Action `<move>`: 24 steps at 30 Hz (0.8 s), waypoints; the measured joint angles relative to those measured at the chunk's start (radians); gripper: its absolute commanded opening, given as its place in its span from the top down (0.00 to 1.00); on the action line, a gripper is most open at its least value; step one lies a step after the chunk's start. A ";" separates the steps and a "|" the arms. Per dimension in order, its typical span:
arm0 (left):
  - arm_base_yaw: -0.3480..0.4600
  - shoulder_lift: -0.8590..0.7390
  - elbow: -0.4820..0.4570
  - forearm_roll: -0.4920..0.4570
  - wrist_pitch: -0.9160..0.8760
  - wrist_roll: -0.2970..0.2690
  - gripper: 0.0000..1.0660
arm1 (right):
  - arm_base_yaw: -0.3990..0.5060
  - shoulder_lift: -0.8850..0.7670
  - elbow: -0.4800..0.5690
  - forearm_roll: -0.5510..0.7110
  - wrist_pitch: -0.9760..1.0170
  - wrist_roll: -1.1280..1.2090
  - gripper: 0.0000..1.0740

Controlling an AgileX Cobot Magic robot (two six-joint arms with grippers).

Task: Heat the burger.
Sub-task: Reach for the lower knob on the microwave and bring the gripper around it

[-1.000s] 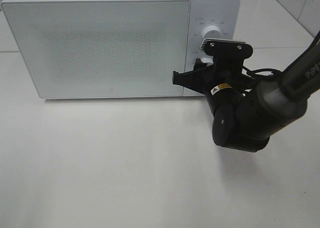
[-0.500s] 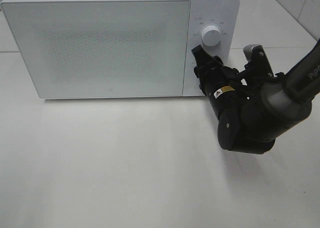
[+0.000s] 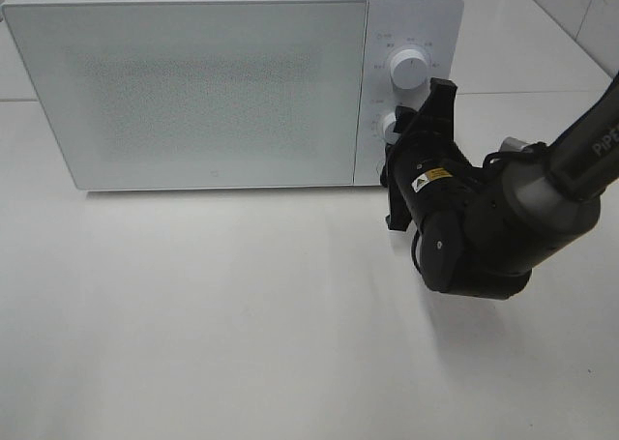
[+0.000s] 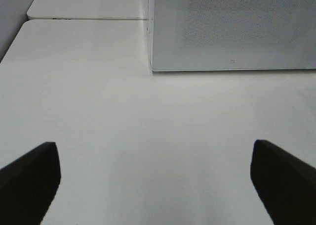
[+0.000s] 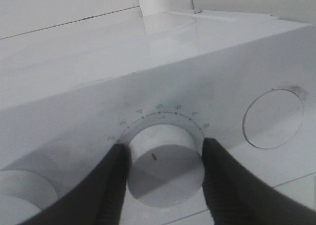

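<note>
Right fingers (image 5: 111,185), clamped on lower knob (image 5: 163,170) of microwave (image 3: 193,82), rolled upright since second ago: timer likely set. Left fingers (image 4: 29,175) wide apart, empty.

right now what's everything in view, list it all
microwave: 1, white, back of the table, door shut
upper knob: 1, white, top of the microwave's right panel
lower knob: 1, white with a red mark, under the upper knob
button: 1, white, round, on the panel past the lower knob
table: 1, white, under everything
right arm: 1, black, in front of the panel
right claw: 1, black, closed on the lower knob
left claw: 1, black, open, over the table facing the door
</note>
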 measured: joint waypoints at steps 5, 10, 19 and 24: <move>0.000 0.000 0.000 0.000 0.000 0.000 0.04 | 0.000 0.000 0.000 -0.001 0.001 0.096 1.00; 0.000 0.000 0.000 0.000 0.000 0.000 0.04 | 0.000 0.000 0.000 -0.001 0.001 0.141 1.00; 0.000 0.000 0.000 0.000 0.000 0.000 0.04 | 0.000 0.000 0.000 -0.004 0.001 0.176 1.00; 0.000 0.000 0.000 0.000 0.000 0.000 0.04 | 0.000 0.000 0.000 -0.004 0.001 0.174 1.00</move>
